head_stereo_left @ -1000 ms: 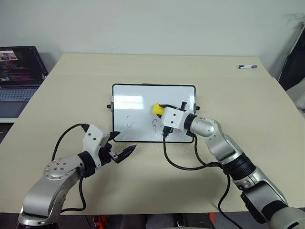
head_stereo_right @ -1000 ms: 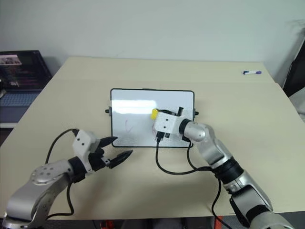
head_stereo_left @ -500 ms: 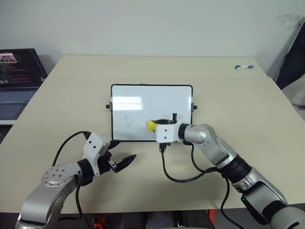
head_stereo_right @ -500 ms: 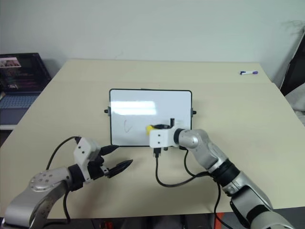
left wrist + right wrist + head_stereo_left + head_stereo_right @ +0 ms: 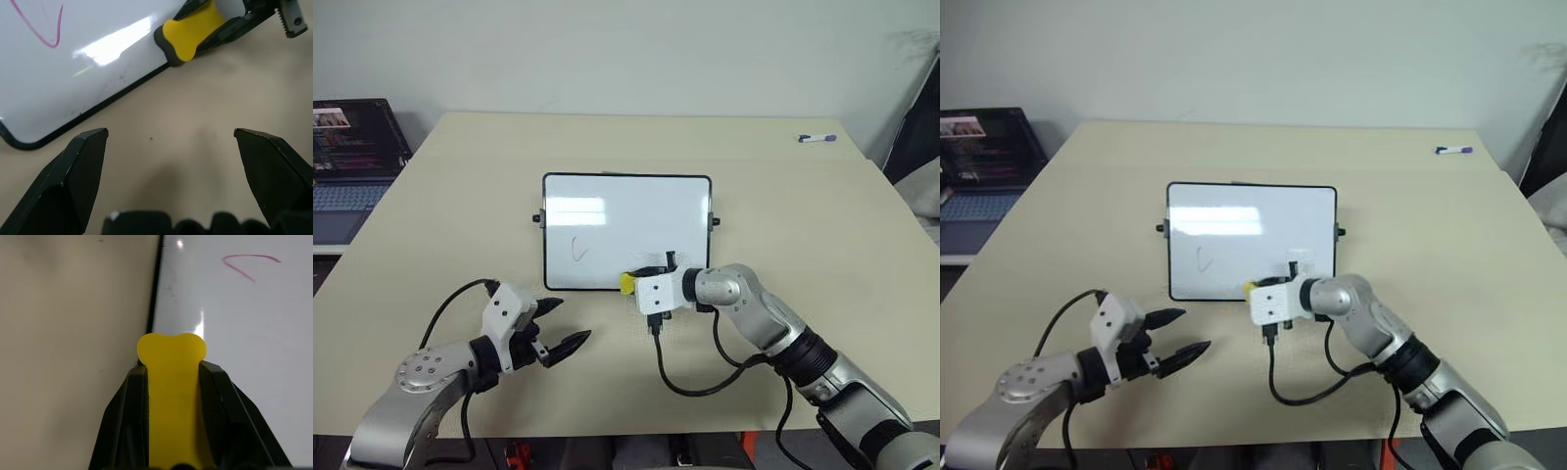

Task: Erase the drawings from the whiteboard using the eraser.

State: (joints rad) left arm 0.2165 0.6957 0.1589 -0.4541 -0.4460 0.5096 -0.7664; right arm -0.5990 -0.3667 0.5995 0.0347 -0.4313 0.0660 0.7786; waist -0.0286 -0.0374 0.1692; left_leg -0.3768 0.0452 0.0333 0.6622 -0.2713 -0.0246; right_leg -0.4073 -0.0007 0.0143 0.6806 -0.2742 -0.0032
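The whiteboard (image 5: 626,211) lies flat in the middle of the table, with one thin curved drawing (image 5: 578,249) on its left half. That drawing appears as a pink stroke in the left wrist view (image 5: 45,30) and the right wrist view (image 5: 248,260). My right gripper (image 5: 632,282) is shut on the yellow eraser (image 5: 626,284), whose tip sits at the board's near frame edge (image 5: 171,350). My left gripper (image 5: 566,321) hovers open over bare table in front of the board's near left corner, holding nothing. The eraser (image 5: 191,30) lies ahead of its fingertips.
A laptop (image 5: 352,157) stands off the table's left side. A purple-capped marker (image 5: 819,138) lies at the far right of the table. A black cable (image 5: 690,377) loops on the table from my right wrist.
My right gripper has dragged the eraser down the board to its near edge, and the reddish mark there is gone. The curved mark on the left remains. My left gripper has drawn back slightly.
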